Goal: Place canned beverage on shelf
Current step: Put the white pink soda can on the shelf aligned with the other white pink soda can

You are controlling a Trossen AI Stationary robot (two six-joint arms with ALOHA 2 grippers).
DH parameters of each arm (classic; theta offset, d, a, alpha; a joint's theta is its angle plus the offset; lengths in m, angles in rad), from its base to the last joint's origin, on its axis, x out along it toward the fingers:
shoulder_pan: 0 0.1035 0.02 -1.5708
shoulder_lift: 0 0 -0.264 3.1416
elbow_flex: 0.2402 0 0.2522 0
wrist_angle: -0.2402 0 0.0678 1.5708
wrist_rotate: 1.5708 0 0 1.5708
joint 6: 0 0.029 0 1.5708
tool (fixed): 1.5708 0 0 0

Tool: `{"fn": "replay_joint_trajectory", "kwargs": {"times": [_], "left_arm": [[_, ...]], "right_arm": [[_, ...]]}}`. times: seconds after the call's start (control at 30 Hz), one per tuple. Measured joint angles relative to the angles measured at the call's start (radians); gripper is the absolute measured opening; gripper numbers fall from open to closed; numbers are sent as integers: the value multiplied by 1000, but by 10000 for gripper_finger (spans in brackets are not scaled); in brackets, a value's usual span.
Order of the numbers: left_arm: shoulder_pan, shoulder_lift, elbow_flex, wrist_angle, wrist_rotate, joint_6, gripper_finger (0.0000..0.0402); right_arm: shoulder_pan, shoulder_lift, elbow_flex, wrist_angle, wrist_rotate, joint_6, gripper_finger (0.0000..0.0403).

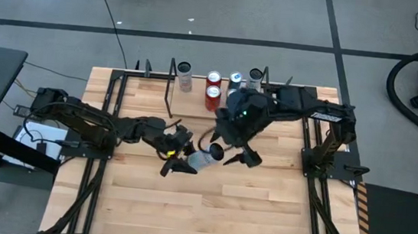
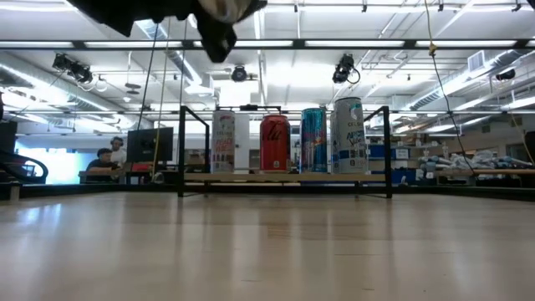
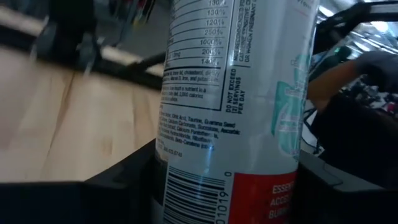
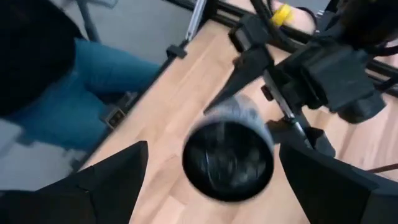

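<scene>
Midway through a handover above the table centre, the left gripper (image 1: 180, 159) clamps the silver can (image 1: 203, 159) while the right gripper (image 1: 234, 156) spreads wide around its end; the shelf (image 2: 284, 177), holding several cans, awaits it.

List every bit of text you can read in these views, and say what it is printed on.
On the held can, between the left gripper's fingers:
"DO NOT EXCEED"
"PER DAY"
"Citric Acid, Taurine, Guarana Seed"
"1000%", "200%", "140%"
Barcode digits "01019"
Red band: "ESSEN", cut off.

The ingredient lines below are too blurred to read. The labels of the cans on the shelf are too small to read.
</scene>
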Motion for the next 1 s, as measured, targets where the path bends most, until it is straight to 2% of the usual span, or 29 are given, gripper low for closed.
{"fn": "replay_joint_trajectory", "kwargs": {"times": [0.13,0.27,0.47,0.67,0.8,1.0], "left_arm": [[-11,0,0,95,1,60,256],[-25,0,0,168,5,140,258],[-28,-2,1,195,16,152,259],[-26,0,1,183,19,125,260],[-27,0,2,179,24,112,260],[-26,0,1,177,37,117,260]], "right_arm": [[49,-4,0,1,77,-40,373],[93,-6,0,1,102,-65,373],[120,-5,-1,93,158,-136,373],[111,-1,-1,205,136,-147,373],[108,0,-1,204,79,-147,373],[108,2,-8,206,78,-148,373]]}}
